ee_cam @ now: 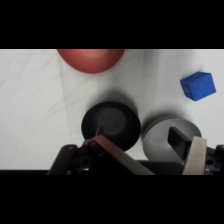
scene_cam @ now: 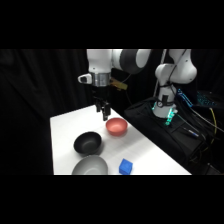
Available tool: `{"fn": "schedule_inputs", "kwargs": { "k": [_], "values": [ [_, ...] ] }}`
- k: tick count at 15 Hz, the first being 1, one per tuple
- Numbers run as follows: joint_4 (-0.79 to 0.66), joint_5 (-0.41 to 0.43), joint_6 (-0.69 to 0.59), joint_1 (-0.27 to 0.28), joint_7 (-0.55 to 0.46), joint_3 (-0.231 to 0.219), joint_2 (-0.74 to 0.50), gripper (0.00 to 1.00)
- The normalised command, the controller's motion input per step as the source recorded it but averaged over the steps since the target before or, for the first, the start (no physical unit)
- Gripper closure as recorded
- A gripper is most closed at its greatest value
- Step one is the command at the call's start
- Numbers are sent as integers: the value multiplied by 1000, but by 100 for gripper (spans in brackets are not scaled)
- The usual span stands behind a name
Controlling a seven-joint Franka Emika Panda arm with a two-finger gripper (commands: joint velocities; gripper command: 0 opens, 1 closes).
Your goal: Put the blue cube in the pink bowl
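Note:
The blue cube (scene_cam: 125, 166) lies on the white table (scene_cam: 65, 127) near its front edge, right of the grey bowl. The pink bowl (scene_cam: 116, 127) stands further back, holding nothing. My gripper (scene_cam: 104, 113) hangs above the table just left of and behind the pink bowl, far from the cube. In the wrist view the pink bowl (ee_cam: 90, 59) is cut by the top edge and the blue cube (ee_cam: 198, 85) sits at the right. My gripper (ee_cam: 137, 140) is open with nothing held between its fingers (ee_cam: 192, 152).
A black bowl (scene_cam: 88, 143) stands in front of the gripper and a grey bowl (scene_cam: 90, 166) at the table's front edge; the wrist view shows the black bowl (ee_cam: 110, 125) and the grey bowl (ee_cam: 162, 134) side by side. Dark equipment and cables lie right of the table.

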Motion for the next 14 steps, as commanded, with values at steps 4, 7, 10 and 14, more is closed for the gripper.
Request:
{"fn": "schedule_inputs", "kwargs": {
  "k": [4, 7, 10, 14],
  "values": [
    [96, 45, -7, 11, -79, 49, 78, 0],
    [203, 73, -40, 71, -238, 106, 121, 0],
    [281, 99, -58, 76, -372, 110, 168, 0],
    [294, 165, -40, 31, -510, 97, 216, 0]
  ]
}}
